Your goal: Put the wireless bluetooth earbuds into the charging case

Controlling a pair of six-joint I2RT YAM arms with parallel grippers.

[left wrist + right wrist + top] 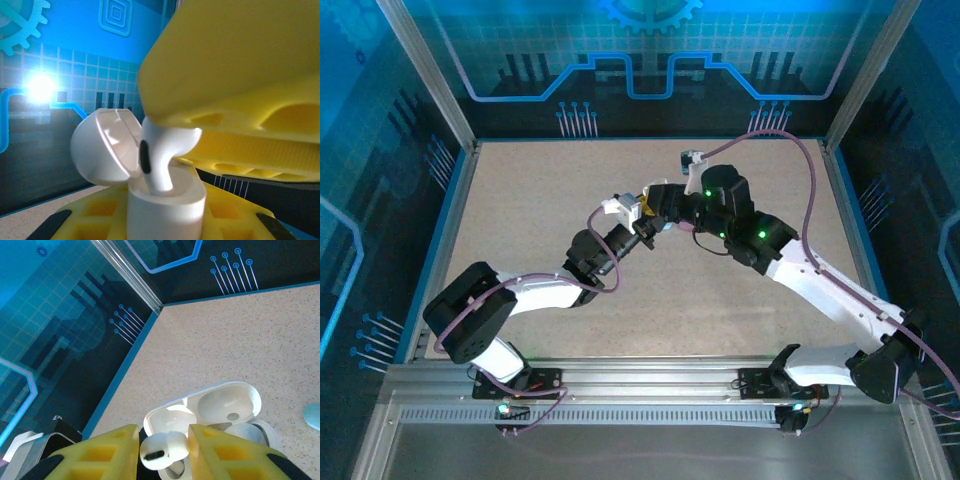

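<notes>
The tabletop (550,190) is a speckled beige sheet with a thin blue rim (448,250) where it meets the dark printed walls. In the right wrist view a light blue rounded thing (313,416) lies on it, cut off at the frame's edge and too partial to identify.

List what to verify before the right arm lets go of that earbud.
1. Charging case clamped in the left gripper: ok.
2. Lid swung open, out of the earbud's way: ok.
3. Earbud between the right gripper's fingers: ok.
4. Stem pointing down into the case's socket, as seen from the left wrist: ok.
5. Earbud fully seated: not ok, its head stands well above the case.
6. Other socket free or filled: cannot tell.
</notes>
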